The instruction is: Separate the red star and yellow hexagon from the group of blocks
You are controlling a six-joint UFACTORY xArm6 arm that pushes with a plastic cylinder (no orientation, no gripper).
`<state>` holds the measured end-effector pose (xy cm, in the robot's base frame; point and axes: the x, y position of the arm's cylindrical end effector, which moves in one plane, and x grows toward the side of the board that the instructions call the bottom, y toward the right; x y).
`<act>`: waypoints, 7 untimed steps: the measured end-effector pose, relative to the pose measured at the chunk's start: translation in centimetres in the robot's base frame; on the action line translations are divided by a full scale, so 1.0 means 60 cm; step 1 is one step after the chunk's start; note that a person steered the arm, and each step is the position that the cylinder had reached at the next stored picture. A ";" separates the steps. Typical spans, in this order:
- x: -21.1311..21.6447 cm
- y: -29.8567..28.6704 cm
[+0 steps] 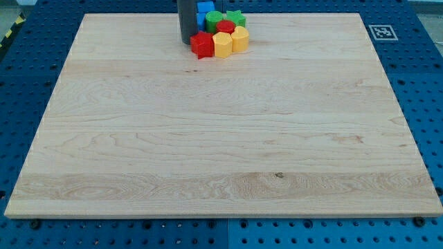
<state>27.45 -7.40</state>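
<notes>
Small red plastic star block and yellow plastic hexagon block, upper centre of frame: likely light, rigid, slide easily on the wooden counter. My tip sits just left of the star; no hand, nothing held. Push on flat faces.

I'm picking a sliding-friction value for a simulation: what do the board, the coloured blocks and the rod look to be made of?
The board looks like pale unfinished or lightly sealed wood: grain lines and a small knot show, with little glare. The red star and the yellow hexagon look like smooth moulded plastic or painted wood, evenly coloured with soft highlights; which one is unclear. The rod, my tip, is dark and matte, perhaps rubber or plastic.
</notes>
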 end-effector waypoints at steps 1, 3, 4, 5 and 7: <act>-0.030 -0.085; -0.131 -0.132; -0.135 -0.130; -0.135 -0.126; -0.113 -0.067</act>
<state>20.69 -11.45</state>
